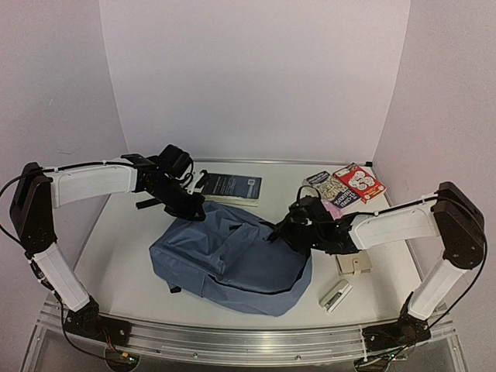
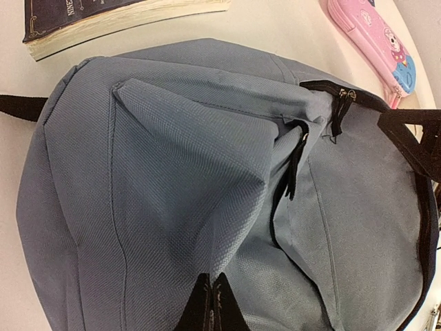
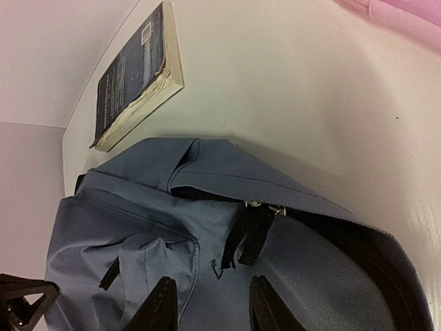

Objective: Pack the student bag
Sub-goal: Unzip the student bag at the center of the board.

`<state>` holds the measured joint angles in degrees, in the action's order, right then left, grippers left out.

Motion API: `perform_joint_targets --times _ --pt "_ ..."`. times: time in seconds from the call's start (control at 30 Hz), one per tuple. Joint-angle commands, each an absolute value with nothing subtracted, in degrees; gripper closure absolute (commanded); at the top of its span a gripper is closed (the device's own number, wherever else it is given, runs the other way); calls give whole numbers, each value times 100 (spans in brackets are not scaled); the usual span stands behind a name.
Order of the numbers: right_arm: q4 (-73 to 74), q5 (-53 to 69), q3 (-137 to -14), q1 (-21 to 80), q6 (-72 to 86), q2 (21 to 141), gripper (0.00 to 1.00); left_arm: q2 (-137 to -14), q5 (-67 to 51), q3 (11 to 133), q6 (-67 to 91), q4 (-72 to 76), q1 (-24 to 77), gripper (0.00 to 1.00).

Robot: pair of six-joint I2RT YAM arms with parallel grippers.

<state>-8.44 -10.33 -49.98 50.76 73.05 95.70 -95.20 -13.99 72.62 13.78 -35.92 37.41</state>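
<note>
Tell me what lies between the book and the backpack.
Only bare table separates the book from the backpack, seen in the left wrist view.

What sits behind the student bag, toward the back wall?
A dark-covered book lies flat behind the student bag, apart from it; a pink pencil case lies behind its right side. The table under the bag is covered.

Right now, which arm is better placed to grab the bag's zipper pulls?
Right. The right gripper is open, with the black zipper pulls just ahead of its fingertips. The left gripper is shut on the student bag fabric farther from them, so it seems better suited to holding it.
</note>
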Motion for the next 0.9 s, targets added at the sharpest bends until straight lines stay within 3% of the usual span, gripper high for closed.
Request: perform_joint_targets --times 0.0,0.53,0.87 --pt "-1084 -1057 -5138 5049 7743 10051 61 -9291 -1416 7251 1397 -3466 3685 100" --pt "-1645 -1400 -4743 4913 8769 10524 77 -9287 -1428 7260 1380 -3498 3688 100" --pt "-2158 -1320 -4734 4740 8727 10913 79 -9370 -1455 7294 1371 -3516 3685 100"
